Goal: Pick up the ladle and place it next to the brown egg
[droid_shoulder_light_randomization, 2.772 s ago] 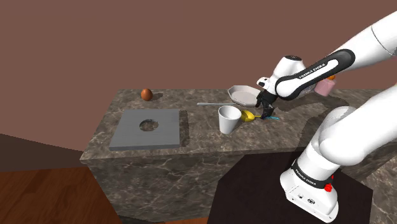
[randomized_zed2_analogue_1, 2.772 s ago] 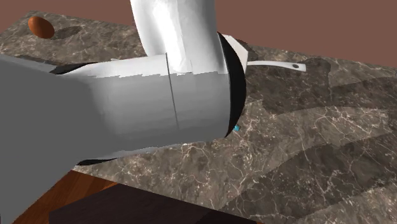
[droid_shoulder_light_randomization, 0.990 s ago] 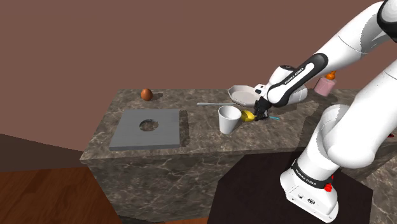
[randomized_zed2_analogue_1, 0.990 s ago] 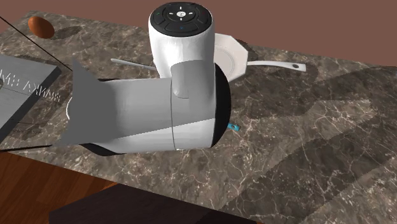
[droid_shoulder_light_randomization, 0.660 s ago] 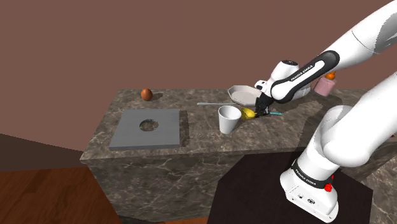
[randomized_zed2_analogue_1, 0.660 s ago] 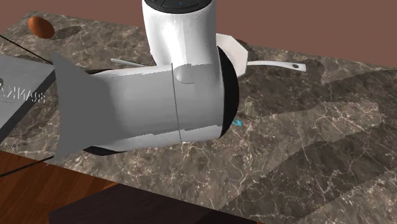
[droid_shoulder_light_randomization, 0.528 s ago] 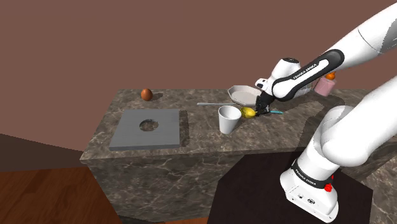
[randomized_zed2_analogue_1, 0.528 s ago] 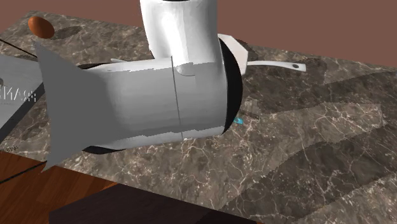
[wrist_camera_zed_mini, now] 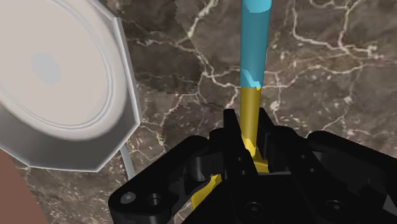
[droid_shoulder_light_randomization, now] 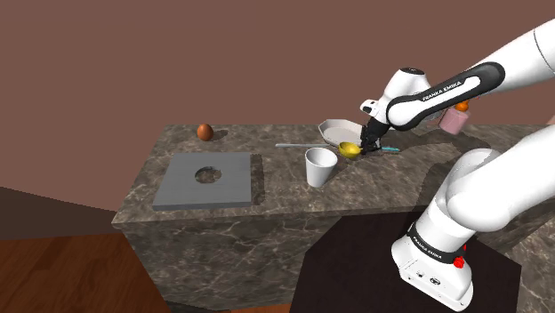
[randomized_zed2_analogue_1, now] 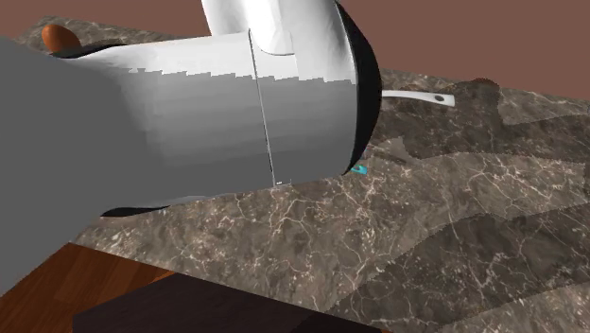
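Observation:
The ladle has a yellow bowl (droid_shoulder_light_randomization: 350, 149) and a shaft that turns from yellow to teal (wrist_camera_zed_mini: 254, 44). My gripper (droid_shoulder_light_randomization: 367, 145) is shut on the yellow part of the shaft (wrist_camera_zed_mini: 250, 118), and the ladle hangs a little above the marble counter (droid_shoulder_light_randomization: 285, 191). The teal handle end (randomized_zed2_analogue_1: 359, 169) sticks out past the arm in the second exterior view. The brown egg (droid_shoulder_light_randomization: 205, 132) lies at the counter's far corner, well toward the shoulder view's left; the same egg (randomized_zed2_analogue_1: 59, 38) shows in the second exterior view.
A white cup (droid_shoulder_light_randomization: 320, 166) stands just in front of the ladle. Behind it sits a white octagonal pan (droid_shoulder_light_randomization: 337, 132) with a long handle (randomized_zed2_analogue_1: 421, 97). A grey slab with a round hole (droid_shoulder_light_randomization: 206, 180) lies toward the egg. A pink bottle (droid_shoulder_light_randomization: 454, 121) stands far back.
The gripper has closed on the ladle's shaft and raised it off the counter, carrying it up and slightly toward the pan. The cup, pan and egg have stayed put.

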